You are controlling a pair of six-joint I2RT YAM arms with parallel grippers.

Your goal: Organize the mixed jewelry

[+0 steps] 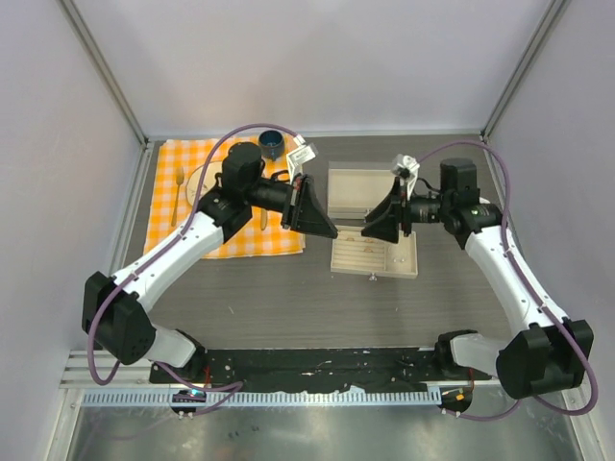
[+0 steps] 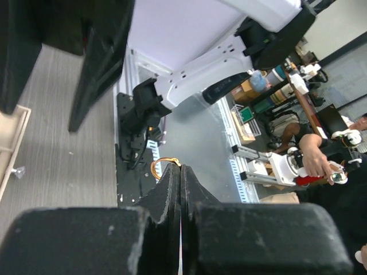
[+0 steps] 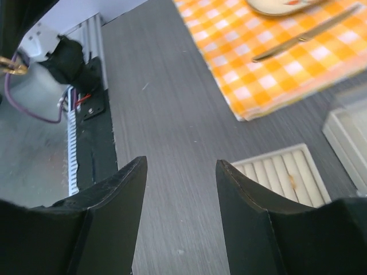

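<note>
— Where's the cloth (image 1: 173, 216)?
— Ten o'clock from the table's (image 1: 288, 307) middle; plate (image 1: 205, 179) on it, cup (image 1: 271, 144) at its one o'clock corner.
— Trays?
— Right of it: near tray (image 1: 377, 259), holding a jewelry bit (image 3: 292, 182), at six o'clock of far tray (image 1: 354, 187).

Tiny copper-coloured bit (image 3: 292, 182), a short orange-brown smear against pale beige. Lying low in one groove of the ridged tray (image 3: 269, 172), stretched lengthwise along that groove, away from the rim. Too small and blurred to tell ring from scrap. Loose, touching nothing but the tray, well clear of any finger. Tray flat on the grey table (image 1: 288, 307), just right of the orange checked cloth (image 1: 163, 216), in the middle of the scene and nearer than the plain beige tray (image 1: 351, 192) behind it. From the top view, contents of the ridged tray too small to tell apart or count.
</note>
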